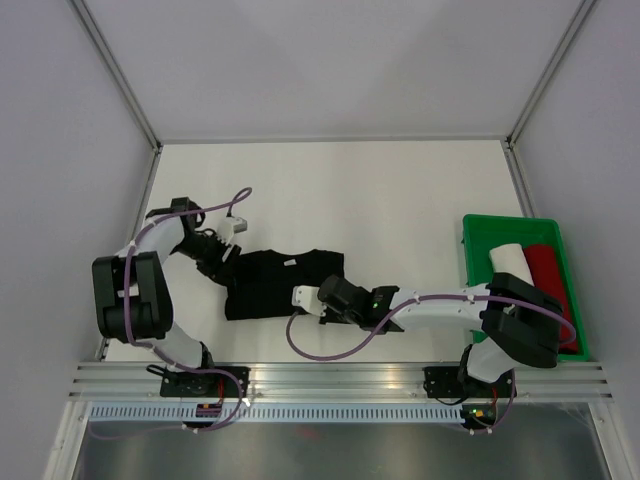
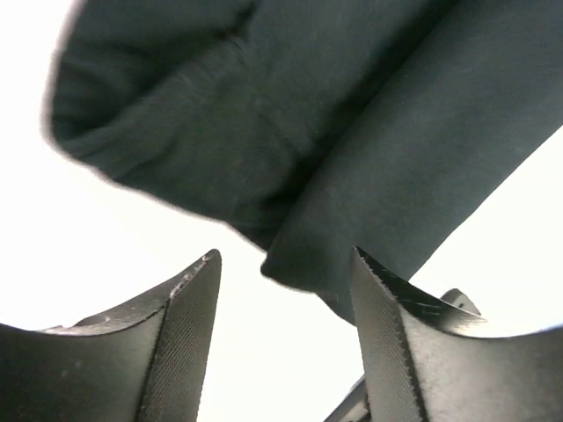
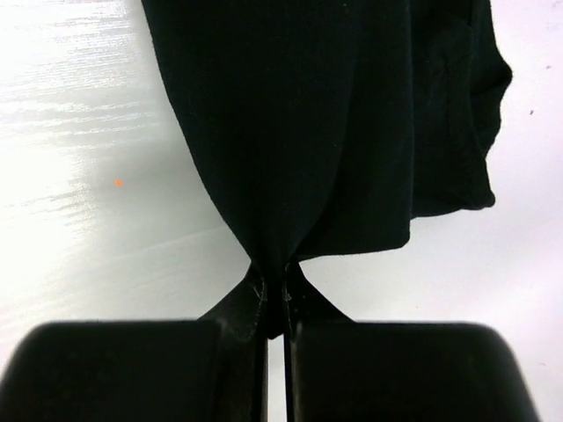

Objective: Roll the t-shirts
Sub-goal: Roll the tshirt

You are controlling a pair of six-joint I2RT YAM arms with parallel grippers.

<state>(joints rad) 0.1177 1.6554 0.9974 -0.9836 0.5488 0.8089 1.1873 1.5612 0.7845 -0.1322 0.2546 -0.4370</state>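
A black t-shirt (image 1: 280,282) with a small white neck label lies folded on the white table, left of centre. My left gripper (image 1: 222,258) is at its upper left edge; in the left wrist view it (image 2: 283,272) is open, with a fold of the black shirt (image 2: 352,158) just beyond and above the fingertips. My right gripper (image 1: 318,303) is at the shirt's lower right edge; in the right wrist view it (image 3: 274,286) is shut on a pinched bunch of the black shirt (image 3: 308,123), which fans out away from the jaws.
A green bin (image 1: 480,236) stands at the right edge of the table, holding a white cloth roll (image 1: 508,258) and a red cloth roll (image 1: 547,268). Grey walls enclose the table on three sides. An aluminium rail (image 1: 340,380) runs along the near edge.
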